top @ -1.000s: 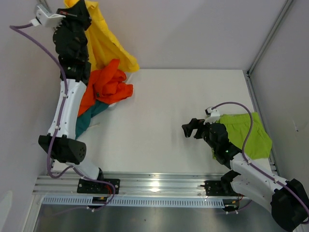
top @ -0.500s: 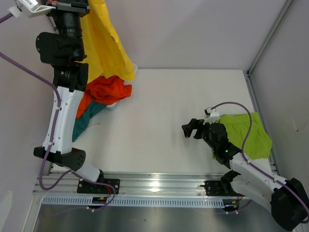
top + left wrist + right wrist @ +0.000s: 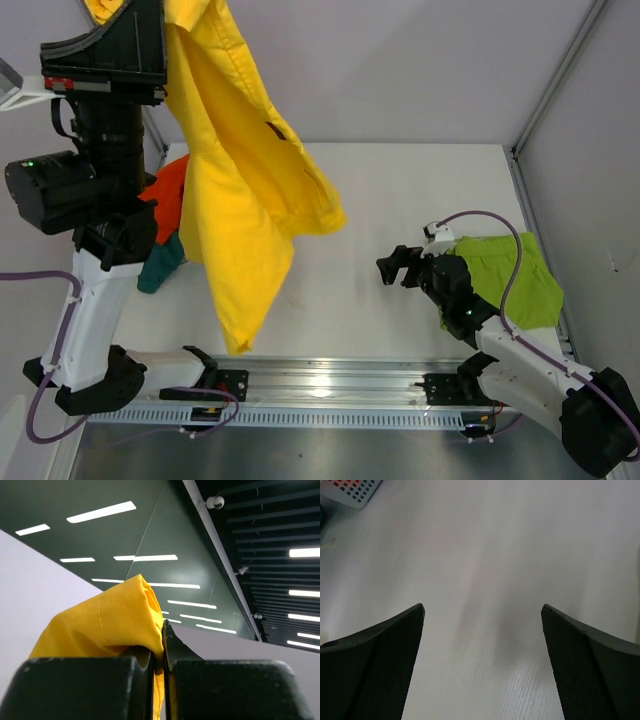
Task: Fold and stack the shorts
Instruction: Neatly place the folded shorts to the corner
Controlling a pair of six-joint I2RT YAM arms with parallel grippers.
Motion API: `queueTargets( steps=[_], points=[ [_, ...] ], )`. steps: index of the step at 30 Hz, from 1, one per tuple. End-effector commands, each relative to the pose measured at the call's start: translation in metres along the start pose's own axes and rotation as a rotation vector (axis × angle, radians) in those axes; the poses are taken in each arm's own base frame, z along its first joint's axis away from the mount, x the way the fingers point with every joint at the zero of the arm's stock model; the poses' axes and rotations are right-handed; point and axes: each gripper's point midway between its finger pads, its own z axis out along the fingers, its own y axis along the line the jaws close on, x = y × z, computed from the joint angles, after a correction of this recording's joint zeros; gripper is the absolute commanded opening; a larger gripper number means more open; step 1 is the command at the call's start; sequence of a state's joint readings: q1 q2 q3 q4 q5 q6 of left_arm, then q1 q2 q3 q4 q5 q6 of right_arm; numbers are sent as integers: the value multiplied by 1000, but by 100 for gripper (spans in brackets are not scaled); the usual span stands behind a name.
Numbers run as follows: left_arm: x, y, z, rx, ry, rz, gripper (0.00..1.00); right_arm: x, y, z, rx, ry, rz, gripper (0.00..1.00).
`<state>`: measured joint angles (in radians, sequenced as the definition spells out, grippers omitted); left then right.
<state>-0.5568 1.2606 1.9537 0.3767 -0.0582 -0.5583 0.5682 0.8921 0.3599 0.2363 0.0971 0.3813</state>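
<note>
Yellow shorts (image 3: 250, 190) hung in soft, creased folds from my left hand (image 3: 161, 650), which was pinching a bunched edge high above the smooth white table (image 3: 400, 190). Orange shorts (image 3: 168, 185) and teal shorts (image 3: 160, 268) lay crumpled at the table's left side. My right hand (image 3: 398, 267) hovered spread wide beside the flat lime green shorts (image 3: 520, 280).

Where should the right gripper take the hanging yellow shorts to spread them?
Probably the loose corner of the yellow shorts, approached from the right. The left gripper pinches the top edge, and that corner juts toward the open right gripper, hanging free.
</note>
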Motion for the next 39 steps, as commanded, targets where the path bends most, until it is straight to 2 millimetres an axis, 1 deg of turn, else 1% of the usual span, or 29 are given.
queueTargets(
  steps=[1, 3, 4, 6, 7, 8, 9, 10, 12, 13, 14, 15, 17, 18, 19, 20, 21, 22, 23, 25, 26, 27, 28, 29, 30, 31, 32, 33, 39],
  points=[
    [58, 23, -4, -18, 111, -23, 0, -10, 1, 0, 7, -30, -18, 99],
    [93, 42, -15, -55, 183, -41, 0, -11, -1, -1, 20, -35, -18, 100],
    [102, 46, -18, -57, 198, -47, 0, -11, -2, -1, 24, -37, -16, 100],
    [149, 71, -44, -117, 300, -66, 0, -14, -4, -3, 37, -50, -15, 99],
    [156, 74, -51, -119, 307, -72, 0, -14, -5, -4, 40, -53, -14, 100],
    [176, 85, -69, -146, 354, -74, 0, -19, -7, -6, 52, -72, -12, 99],
    [206, 93, -94, -172, 419, -77, 0, -18, -9, -8, 62, -73, -9, 99],
    [213, 94, -103, -177, 430, -70, 0, -20, -10, -9, 67, -83, -4, 100],
    [248, 105, -146, -244, 493, -18, 0, -25, -11, -13, 72, -111, 1, 99],
    [255, 104, -156, -260, 503, 6, 0, -25, -12, -14, 76, -115, 3, 100],
    [271, 107, -175, -276, 539, 28, 0, -26, -14, -15, 83, -121, 6, 99],
    [293, 100, -193, -267, 598, 44, 0, -26, -14, -16, 83, -121, 7, 99],
    [320, 95, -211, -239, 685, 48, 0, -26, -14, -15, 85, -120, 7, 100],
    [346, 100, -228, -229, 796, 81, 31, -25, -14, -15, 84, -115, 8, 99],
    [362, 101, -239, -197, 881, 113, 56, -24, -14, -15, 84, -113, 6, 100],
    [362, 108, -228, -234, 902, 160, 84, -24, -14, -15, 84, -112, 7, 99],
    [365, 126, -239, -329, 1016, 234, 99, -24, -14, -14, 83, -111, 7, 100],
    [373, 159, -257, -459, 1086, 331, 99, -24, -13, -15, 81, -112, 7, 99],
    [365, 163, -239, -485, 1083, 349, 99, -24, -13, -15, 81, -112, 7, 100],
    [350, 198, -245, -598, 1158, 388, 99, -24, -14, -14, 82, -110, 6, 99],
    [351, 207, -238, -615, 1173, 382, 99, -23, -14, -14, 81, -107, 5, 99],
    [343, 233, -245, -680, 1195, 400, 99, -23, -13, -14, 78, -107, 5, 99],
    [341, 249, -266, -733, 1281, 424, 99, -23, -12, -14, 77, -107, 7, 99],
    [347, 264, -269, -754, 1320, 435, 99, -23, -13, -14, 77, -105, 5, 99],
    [342, 286, -282, -793, 1367, 476, 99, -23, -12, -14, 77, -106, 5, 99],
    [341, 299, -304, -837, 1446, 499, 99, -22, -13, -14, 78, -104, 5, 99],
    [349, 314, -317, -870, 1493, 505, 99, -22, -13, -14, 78, -104, 5, 99],
    [347, 331, -328, -910, 1520, 501, 99, -22, -12, -14, 74, -104, 5, 100],
    [392, 384, -408, -994, 1718, 279, 98, -21, -12, -14, 73, -100, 7, 99]
  ],
)
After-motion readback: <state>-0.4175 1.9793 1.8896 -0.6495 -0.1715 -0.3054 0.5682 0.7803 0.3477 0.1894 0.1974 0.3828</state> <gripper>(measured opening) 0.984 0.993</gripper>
